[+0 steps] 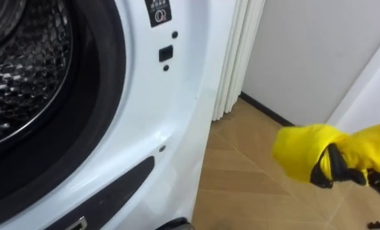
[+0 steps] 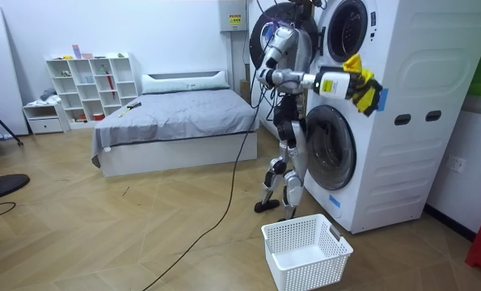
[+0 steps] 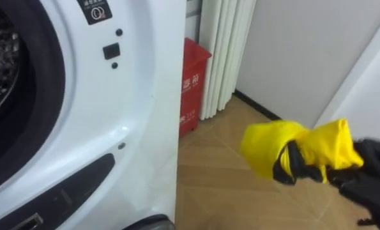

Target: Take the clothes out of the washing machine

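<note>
A yellow garment [image 1: 304, 150] is bunched in my right hand [image 1: 335, 170], whose dark fingers curl round it. The hand holds it in the air over the wooden floor, to the right of the white washing machine [image 1: 158, 121]. The machine's steel drum [image 1: 20, 64] shows through its round opening at the left. In the room view I stand close in front of the stacked machines [image 2: 402, 97], one arm stretched toward the room view's right with the yellow garment [image 2: 356, 77] at the height of the upper machine.
A white laundry basket [image 2: 305, 250] stands on the floor in front of the machines, near my feet. A red box [image 3: 193, 83] and white pleated curtains [image 3: 225, 57] sit beside the machine against a white wall. A bed [image 2: 175, 113] lies behind me.
</note>
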{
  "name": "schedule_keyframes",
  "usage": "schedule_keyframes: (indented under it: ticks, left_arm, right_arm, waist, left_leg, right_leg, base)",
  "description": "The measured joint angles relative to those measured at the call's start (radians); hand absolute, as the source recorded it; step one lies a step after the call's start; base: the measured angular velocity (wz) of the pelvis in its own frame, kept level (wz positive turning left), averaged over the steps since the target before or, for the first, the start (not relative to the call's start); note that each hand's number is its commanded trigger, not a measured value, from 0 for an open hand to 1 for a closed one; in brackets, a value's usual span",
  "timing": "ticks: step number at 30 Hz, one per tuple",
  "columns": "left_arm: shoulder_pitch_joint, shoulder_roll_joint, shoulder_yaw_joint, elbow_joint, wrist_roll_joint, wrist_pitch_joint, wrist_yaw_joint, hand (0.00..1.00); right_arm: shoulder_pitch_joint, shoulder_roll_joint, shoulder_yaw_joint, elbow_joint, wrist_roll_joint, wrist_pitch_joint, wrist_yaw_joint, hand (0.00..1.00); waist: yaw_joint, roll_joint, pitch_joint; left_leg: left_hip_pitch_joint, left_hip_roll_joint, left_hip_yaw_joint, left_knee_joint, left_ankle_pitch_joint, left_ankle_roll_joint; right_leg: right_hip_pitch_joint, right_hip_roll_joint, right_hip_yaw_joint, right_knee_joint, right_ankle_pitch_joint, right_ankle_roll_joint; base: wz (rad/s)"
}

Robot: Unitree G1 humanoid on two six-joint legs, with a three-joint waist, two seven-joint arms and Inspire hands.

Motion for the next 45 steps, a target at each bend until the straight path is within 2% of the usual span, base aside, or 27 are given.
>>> schedule_keyframes:
  ticks: [2, 3, 4, 5, 7, 10, 14, 18, 20, 22, 24, 25, 27, 28, 30, 37, 40, 42, 44, 45]
  left_arm:
    - [-0.005, -0.001, -0.032, -0.002, -0.005, 0.0, -0.003, 0.0]
    - [-0.009, -0.002, -0.047, -0.004, -0.006, -0.001, -0.005, 0.0]
    - [-0.011, -0.002, -0.056, -0.005, -0.006, -0.004, -0.005, 0.0]
    - [-0.017, -0.002, -0.075, -0.004, -0.004, -0.004, -0.006, 0.0]
    - [-0.018, -0.002, -0.103, -0.005, -0.006, -0.005, -0.01, 0.0]
    - [-0.02, -0.005, -0.12, -0.016, -0.008, -0.01, -0.026, 0.0]
    - [-0.022, -0.004, -0.139, -0.033, -0.017, -0.011, -0.048, 0.0]
    - [-0.024, -0.004, -0.154, -0.036, -0.018, -0.037, -0.05, 0.0]
    - [-0.032, -0.004, -0.153, -0.034, -0.017, -0.038, -0.053, 0.0]
    - [-0.042, -0.004, -0.156, -0.039, -0.017, -0.039, -0.056, 0.0]
    - [-0.053, -0.005, -0.164, -0.044, -0.019, -0.039, -0.066, 0.0]
    - [-0.055, -0.005, -0.173, -0.044, -0.019, -0.039, -0.067, 0.0]
    - [-0.058, -0.012, -0.179, -0.044, -0.019, -0.04, -0.078, 0.0]
    - [-0.059, -0.014, -0.179, -0.044, -0.018, -0.04, -0.081, 0.0]
    - [-0.059, -0.017, -0.179, -0.044, -0.019, -0.04, -0.096, 0.0]
    - [-0.081, -0.024, -0.178, -0.029, -0.068, -0.04, -0.116, 0.0]
    - [-0.087, -0.025, -0.197, -0.027, -0.097, -0.039, -0.118, 0.0]
    - [-0.087, -0.028, -0.218, -0.018, -0.106, -0.038, -0.126, 0.0]
    - [-0.089, -0.03, -0.221, -0.01, -0.113, -0.034, -0.132, 0.0]
    - [-0.093, -0.031, -0.227, -0.009, -0.116, -0.03, -0.134, 0.0]
  right_arm:
    - [-0.005, 0.0, 0.033, 0.029, -0.001, 0.0, 0.003, 1.0]
    - [-0.006, 0.0, 0.054, 0.048, -0.003, 0.0, 0.003, 1.0]
    - [-0.007, 0.0, 0.063, 0.051, -0.005, 0.0, 0.003, 1.0]
    - [-0.016, 0.0, 0.083, 0.069, -0.014, -0.004, 0.008, 1.0]
    - [-0.032, 0.0, 0.111, 0.126, -0.037, -0.009, 0.013, 1.0]
    - [-0.066, 0.001, 0.151, 0.238, -0.068, -0.01, 0.014, 1.0]
    - [-0.099, 0.004, 0.165, 0.359, -0.112, -0.014, 0.013, 1.0]
    - [-0.121, 0.006, 0.175, 0.493, -0.124, -0.033, 0.004, 1.0]
    - [-0.13, 0.006, 0.178, 0.533, -0.129, -0.042, 0.002, 1.0]
    - [-0.139, 0.006, 0.179, 0.585, -0.129, -0.057, 0.001, 1.0]
    - [-0.169, 0.005, 0.179, 0.702, -0.122, -0.085, 0.0, 1.0]
    - [-0.173, 0.004, 0.179, 0.726, -0.122, -0.087, -0.002, 1.0]
    - [-0.176, 0.0, 0.179, 0.785, -0.117, -0.092, -0.003, 1.0]
    - [-0.177, 0.0, 0.179, 0.798, -0.116, -0.093, -0.006, 1.0]
    - [-0.187, 0.0, 0.183, 0.847, -0.11, -0.095, -0.009, 1.0]
    - [-0.215, -0.009, 0.186, 0.974, -0.106, -0.121, -0.01, 1.0]
    - [-0.222, -0.01, 0.188, 0.985, -0.107, -0.13, -0.022, 1.0]
    - [-0.215, -0.013, 0.188, 0.986, -0.108, -0.133, -0.038, 1.0]
    - [-0.212, -0.013, 0.188, 0.986, -0.107, -0.133, -0.045, 1.0]
    - [-0.208, -0.013, 0.189, 0.987, -0.107, -0.133, -0.051, 1.0]
  waist:
    - [-0.004, 0.014, -0.0004]
    - [-0.002, 0.022, -0.0053]
    - [-0.002, 0.027, -0.0055]
    - [-0.001, 0.036, -0.0001]
    - [0.003, 0.05, 0.0015]
    - [0.011, 0.074, -0.0071]
    - [0.02, 0.101, -0.002]
    - [0.021, 0.11, -0.004]
    - [0.019, 0.111, -0.0042]
    - [0.019, 0.112, -0.0029]
    - [0.014, 0.123, 0.0006]
    - [0.014, 0.127, 0.0002]
    - [0.014, 0.156, -0.0035]
    - [0.014, 0.163, -0.0043]
    - [0.018, 0.183, -0.0014]
    - [0.009, 0.194, 0.0016]
    - [-0.012, 0.207, 0.0058]
    - [-0.029, 0.22, 0.0036]
    - [-0.036, 0.222, 0.0034]
    - [-0.041, 0.216, 0.0087]
  left_leg:
    - [-0.006, 0.0, -0.009, -0.006, -0.001, 0.001]
    - [-0.015, -0.002, -0.011, -0.006, -0.001, 0.001]
    - [-0.019, -0.002, -0.014, -0.006, -0.001, 0.002]
    - [-0.022, -0.003, -0.019, -0.005, 0.0, 0.002]
    - [-0.024, -0.003, -0.026, -0.005, 0.0, 0.002]
    - [-0.051, -0.013, -0.04, -0.006, 0.003, 0.007]
    - [-0.073, -0.019, -0.043, 0.002, 0.009, 0.015]
    - [-0.089, -0.029, -0.051, 0.002, 0.015, 0.025]
    - [-0.102, -0.037, -0.058, 0.003, 0.018, 0.03]
    - [-0.111, -0.047, -0.07, 0.002, 0.021, 0.036]
    - [-0.117, -0.053, -0.079, -0.001, 0.022, 0.041]
    - [-0.119, -0.053, -0.08, -0.003, 0.022, 0.041]
    - [-0.134, -0.057, -0.078, -0.018, 0.023, 0.046]
    - [-0.139, -0.062, -0.077, -0.017, 0.023, 0.046]
    - [-0.158, -0.076, -0.073, -0.016, 0.027, 0.052]
    - [-0.19, -0.101, -0.065, -0.021, 0.041, 0.065]
    - [-0.195, -0.11, -0.061, -0.035, 0.038, 0.07]
    - [-0.205, -0.112, -0.047, -0.036, 0.036, 0.073]
    - [-0.208, -0.119, -0.037, -0.037, 0.036, 0.074]
    - [-0.208, -0.119, -0.034, -0.037, 0.035, 0.074]
  right_leg:
    - [-0.001, -0.003, -0.004, -0.002, 0.0, 0.001]
    - [-0.01, -0.005, -0.008, 0.0, 0.0, 0.001]
    - [-0.015, -0.007, -0.013, 0.001, -0.001, 0.001]
    - [-0.016, -0.009, -0.017, 0.001, 0.0, 0.001]
    - [-0.017, -0.011, -0.025, 0.001, -0.001, 0.001]
    - [-0.049, -0.018, -0.035, 0.008, -0.003, 0.001]
    - [-0.072, -0.025, -0.044, 0.017, -0.006, 0.002]
    - [-0.092, -0.038, -0.052, 0.03, -0.012, 0.005]
    - [-0.107, -0.046, -0.054, 0.04, -0.014, 0.008]
    - [-0.12, -0.055, -0.059, 0.05, -0.018, 0.013]
    - [-0.125, -0.064, -0.065, 0.052, -0.019, 0.016]
    - [-0.126, -0.065, -0.066, 0.053, -0.019, 0.017]
    - [-0.151, -0.07, -0.068, 0.067, -0.022, 0.022]
    - [-0.159, -0.071, -0.068, 0.071, -0.023, 0.023]
    - [-0.196, -0.073, -0.064, 0.089, -0.024, 0.025]
    - [-0.251, -0.088, -0.054, 0.124, -0.035, 0.031]
    - [-0.266, -0.085, -0.046, 0.138, -0.038, 0.036]
    - [-0.281, -0.086, -0.037, 0.148, -0.04, 0.04]
    - [-0.295, -0.085, -0.025, 0.163, -0.044, 0.043]
    - [-0.298, -0.084, -0.022, 0.166, -0.044, 0.043]
  base:
    - [0.08]
    - [0.1]
    - [0.12]
    - [0.12]
    - [0.08]
    - [0.0]
    - [0.02]
    - [0.06]
    - [0.07]
    - [0.13]
    - [0.12]
    - [0.08]
    - [0.0]
    - [-0.09]
    - [-0.14]
    - [-0.03]
    - [-0.04]
    - [-0.11]
    - [-0.15]
    - [-0.12]
